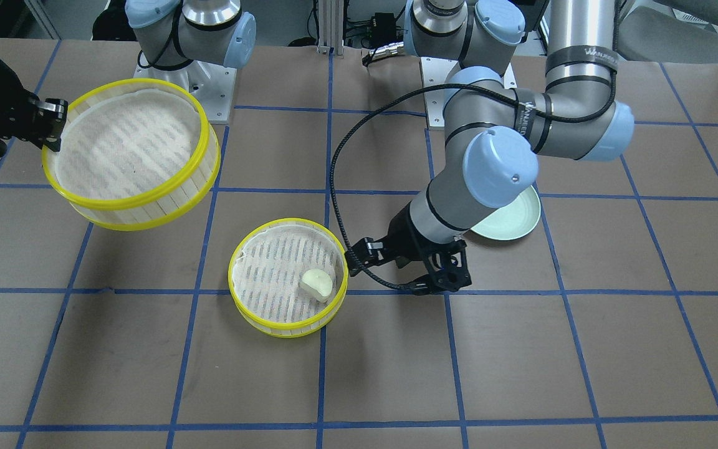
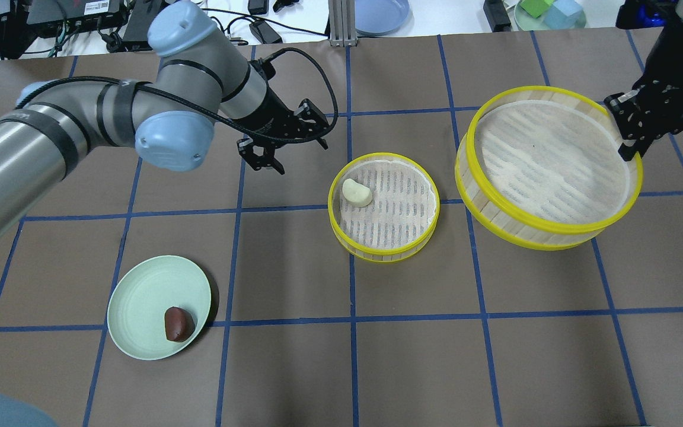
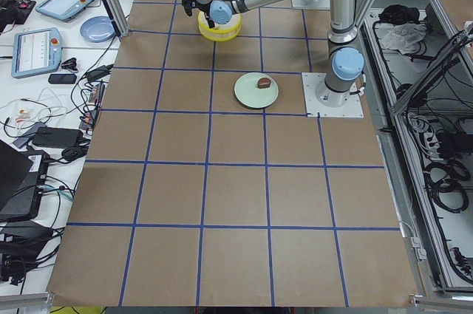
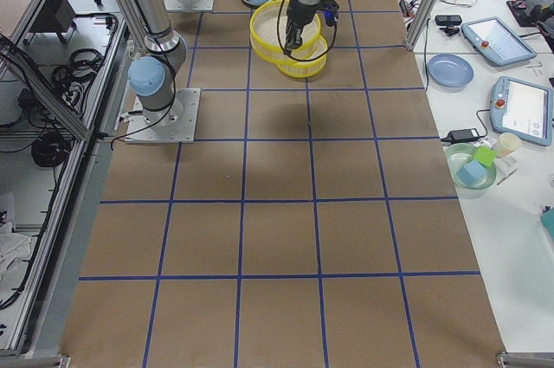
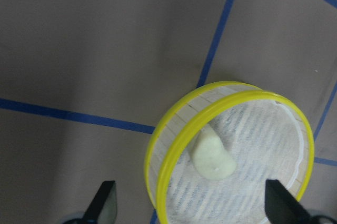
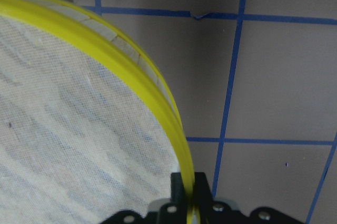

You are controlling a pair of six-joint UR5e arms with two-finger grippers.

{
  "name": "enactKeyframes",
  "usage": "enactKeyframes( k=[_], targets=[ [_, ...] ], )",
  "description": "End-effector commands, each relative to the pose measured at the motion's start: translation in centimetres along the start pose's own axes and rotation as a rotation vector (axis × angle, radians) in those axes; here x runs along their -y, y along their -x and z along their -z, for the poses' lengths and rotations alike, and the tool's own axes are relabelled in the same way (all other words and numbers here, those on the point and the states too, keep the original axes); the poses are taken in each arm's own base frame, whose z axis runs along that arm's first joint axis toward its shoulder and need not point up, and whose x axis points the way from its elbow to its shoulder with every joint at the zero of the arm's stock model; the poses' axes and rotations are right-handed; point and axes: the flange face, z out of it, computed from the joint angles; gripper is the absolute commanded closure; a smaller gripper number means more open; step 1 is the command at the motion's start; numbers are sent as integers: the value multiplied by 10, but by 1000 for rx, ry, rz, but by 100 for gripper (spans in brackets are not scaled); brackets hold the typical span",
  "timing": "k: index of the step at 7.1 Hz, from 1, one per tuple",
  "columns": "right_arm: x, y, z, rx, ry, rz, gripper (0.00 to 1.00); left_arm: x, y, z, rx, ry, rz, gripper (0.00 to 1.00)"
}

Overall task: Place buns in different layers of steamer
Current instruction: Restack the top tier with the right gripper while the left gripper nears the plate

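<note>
A steamer tray (image 2: pixel 334 204) with a yellow rim stands on the table at the middle. The cream bun (image 2: pixel 357 193) lies inside it near its rim; it also shows in the left wrist view (image 5: pixel 213 156) and the front view (image 1: pixel 316 284). My left gripper (image 2: pixel 264 157) is open and empty, above the table just beside this tray (image 1: pixel 237 287). My right gripper (image 2: pixel 629 139) is shut on the rim of the second steamer tray (image 2: pixel 549 228) and holds it, tilted, above the table. The dark reddish-brown bun (image 2: pixel 178 324) lies on the pale green plate (image 2: pixel 140 296).
The table is brown with a blue tape grid. In the front view the left arm hides most of the green plate (image 1: pixel 512 221). Beyond the far edge lie a blue plate (image 2: pixel 380 9), a bowl of blocks (image 2: pixel 549 12) and cables.
</note>
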Motion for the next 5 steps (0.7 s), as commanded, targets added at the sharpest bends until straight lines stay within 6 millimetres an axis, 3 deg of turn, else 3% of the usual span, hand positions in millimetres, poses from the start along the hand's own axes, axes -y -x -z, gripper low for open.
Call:
enactKeyframes(
  k=[1,2,3,4,5],
  targets=[
    [41,66,-26,-28,-26,16,98,-8,51,31,216,65,7,0],
    [66,97,-45,8,-50,-49,98,-9,78,39,246,141,-7,0],
    [83,142,-67,12,-47,-50,98,6,127,51,228,185,-29,0],
    [93,176,-82,-16,-71,-60,98,4,164,52,219,260,37,0],
    [100,183,-95,-13,-53,-61,98,-3,191,39,214,338,87,0]
  ],
)
